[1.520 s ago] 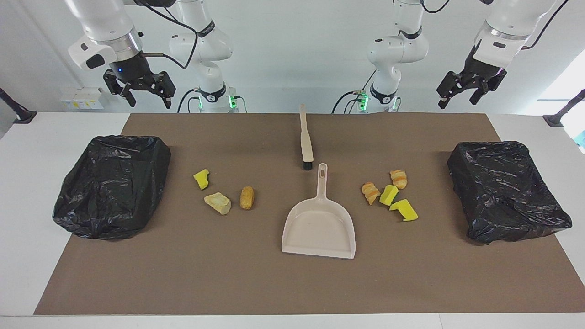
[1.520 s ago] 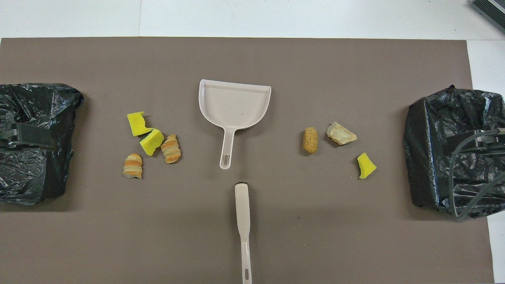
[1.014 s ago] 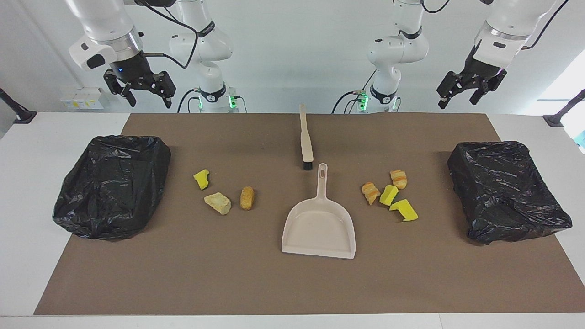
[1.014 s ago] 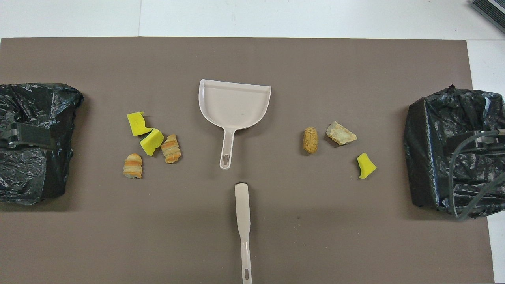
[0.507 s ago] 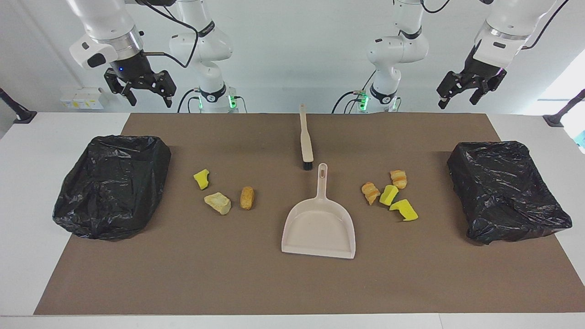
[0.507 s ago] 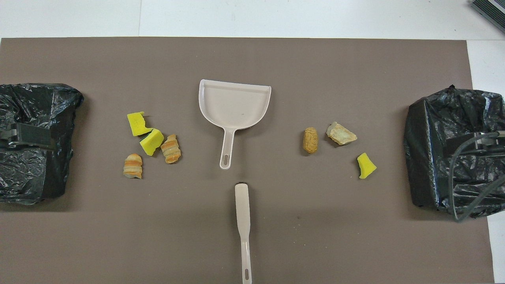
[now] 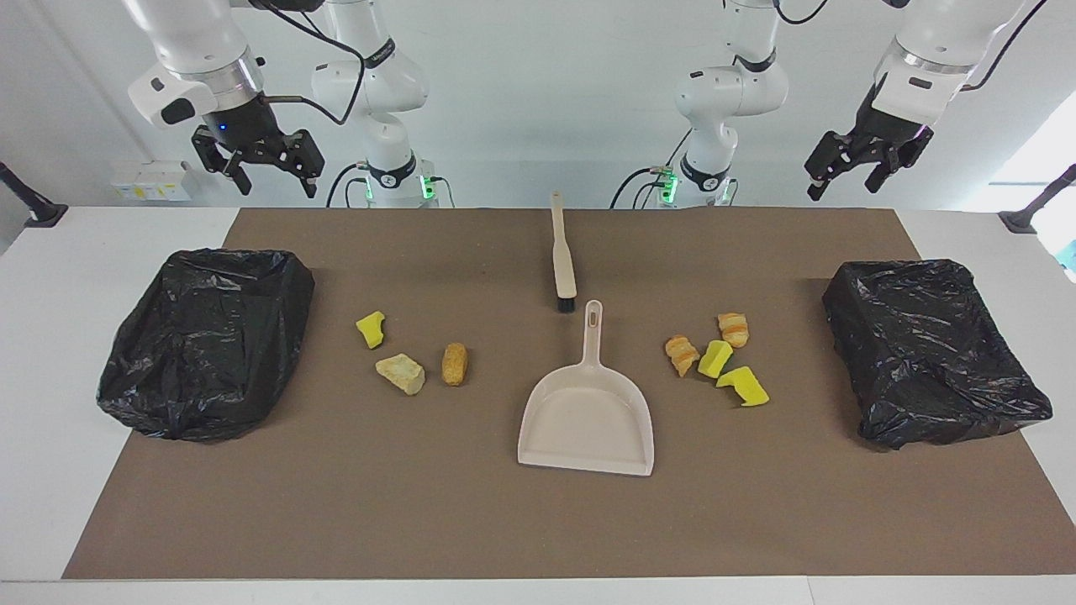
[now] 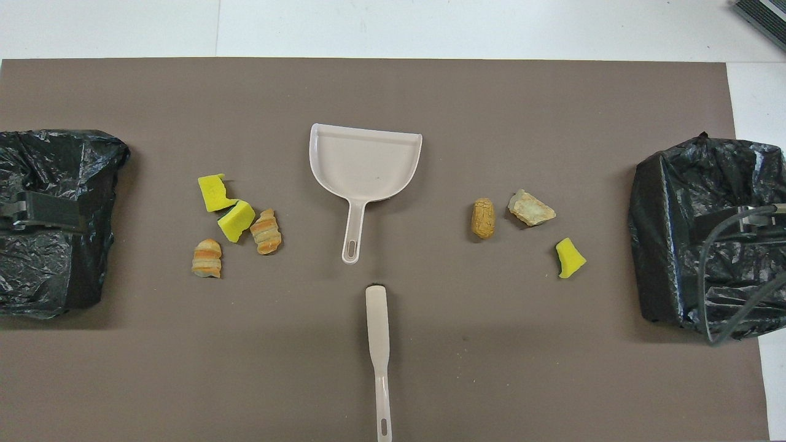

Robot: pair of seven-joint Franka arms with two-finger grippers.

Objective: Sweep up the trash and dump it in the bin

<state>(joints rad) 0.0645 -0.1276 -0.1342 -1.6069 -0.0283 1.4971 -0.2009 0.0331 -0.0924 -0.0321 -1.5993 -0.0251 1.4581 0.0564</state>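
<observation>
My right end effector (image 7: 269,172) hangs high in the air over the robots' edge of the table (image 7: 50,269), near the black-lined bin (image 7: 206,340) at the right arm's end, with its fingers spread apart and nothing between them. My left end effector (image 7: 845,175) hangs just as high near the second black-lined bin (image 7: 929,349) at the left arm's end, fingers also parted and empty.

The trash lies on the brown mat (image 7: 504,521) in two loose groups, one on each side of the beige dustpan (image 7: 588,416). Toward the right arm's end sit a yellow sponge chunk (image 7: 371,328), a pale tan bread lump (image 7: 401,372) and an orange-brown pastry roll (image 7: 454,363), each set apart from the others. Toward the left arm's end, two striped orange pastry lumps (image 7: 682,354) (image 7: 734,328) flank a yellow sponge piece (image 7: 714,358), and a green-backed yellow sponge chunk (image 8: 213,191) lies just beside that piece, farther from the robots.

The dustpan rests flat at the middle of the mat, its handle pointing toward the robots and its pan empty. The beige brush (image 7: 561,263) lies nearer to the robots, in line with the handle, its black bristles just beside the handle's tip without touching it.
</observation>
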